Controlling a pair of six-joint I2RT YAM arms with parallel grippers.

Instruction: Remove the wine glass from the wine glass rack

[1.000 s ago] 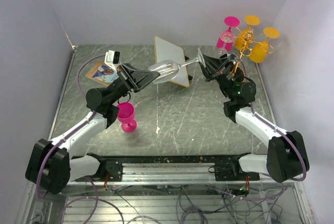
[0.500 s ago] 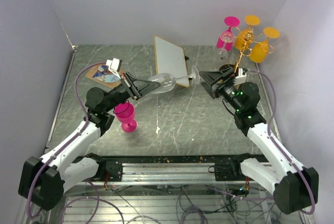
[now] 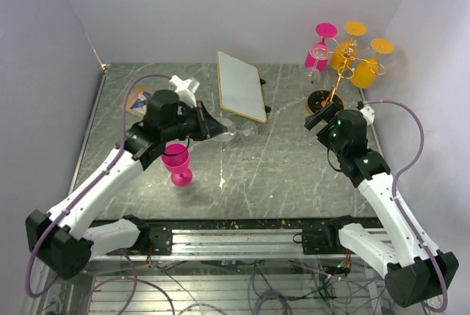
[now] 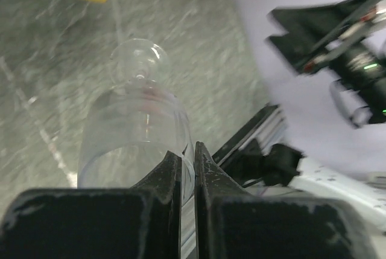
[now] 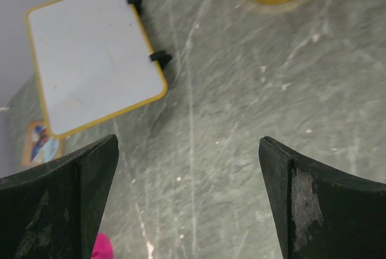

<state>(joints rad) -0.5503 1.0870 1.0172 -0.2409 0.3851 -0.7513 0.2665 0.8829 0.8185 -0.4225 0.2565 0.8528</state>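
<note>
at mid-table, the left gripper [image 4: 188,150] is clamped on the bowl wall of the clear wine glass [image 4: 136,129], carrying it alone beside the whiteboard [image 3: 239,84]; the right gripper [image 5: 188,144] has just let go, jaws wide, and backed toward the wine glass rack [image 3: 339,73]: handover apparently done, glass off.

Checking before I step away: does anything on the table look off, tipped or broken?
Only the clear wine glass: it is tipped on its side, pinched by its rim in the left gripper. The pink glass stands upright; nothing looks spilled or broken.
</note>
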